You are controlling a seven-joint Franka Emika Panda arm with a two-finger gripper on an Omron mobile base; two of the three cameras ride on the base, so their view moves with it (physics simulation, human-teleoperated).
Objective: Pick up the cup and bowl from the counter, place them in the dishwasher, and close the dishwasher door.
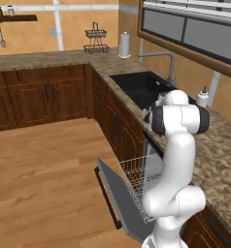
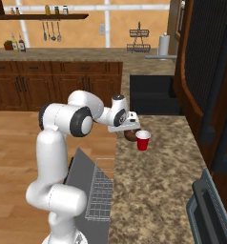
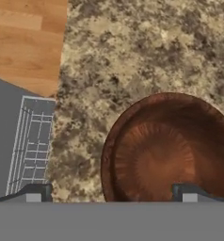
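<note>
STEP: reaching for bowl (image 3: 168,150) | GRIPPER (image 3: 111,193): jaws wide apart, empty, over bowl's left rim | BOWL: on granite counter (image 2: 153,190), just left of red cup (image 2: 143,140) | RISK: off-centre close could tip the bowl or nudge the cup toward the open dishwasher door (image 1: 118,201).

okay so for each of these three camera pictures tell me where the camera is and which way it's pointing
Left base view: behind the arm, to its left, facing forward over the sink and open dishwasher door; the white arm rises at lower right.
Right base view: behind the arm, to its right, facing the counter, cup and gripper; arm at lower left.
Hand view: on the hand, pointing down at the bowl; the fingertips stand apart.
Both base views share the wire rack.
</note>
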